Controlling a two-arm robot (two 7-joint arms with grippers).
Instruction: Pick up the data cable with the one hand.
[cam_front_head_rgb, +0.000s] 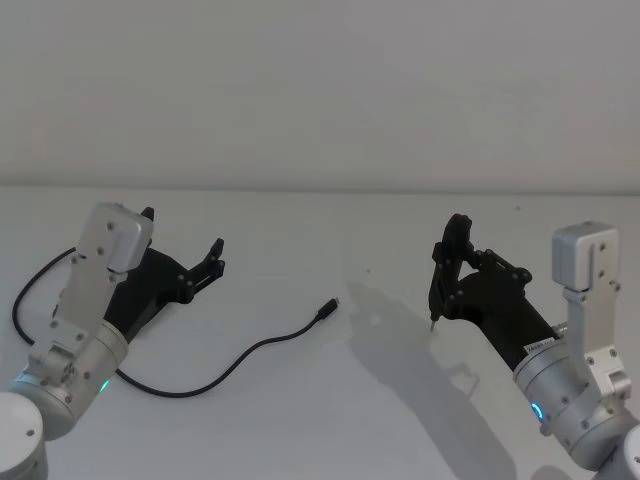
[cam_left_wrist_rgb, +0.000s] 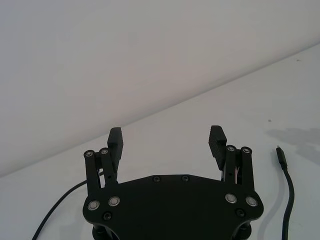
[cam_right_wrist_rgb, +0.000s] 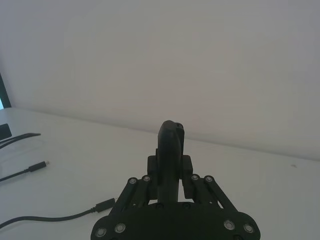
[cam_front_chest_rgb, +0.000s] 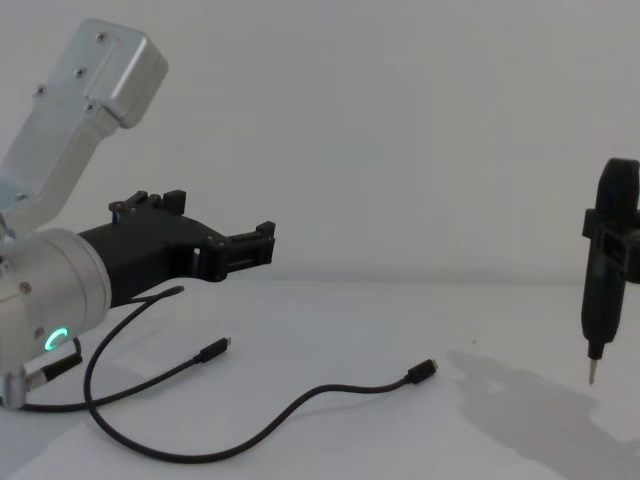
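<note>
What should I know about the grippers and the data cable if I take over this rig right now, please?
Left gripper: open, empty, held above the table's left side.
Right gripper: holding a black pen-like tool upright on the right, apart from the cable.
Data cable: lying loose in a curve on the table, one plug end near the middle, the other part running under the left arm.
Done: nothing yet, cable untouched.
Left to do: lower the left gripper onto the cable, close, lift.
</note>
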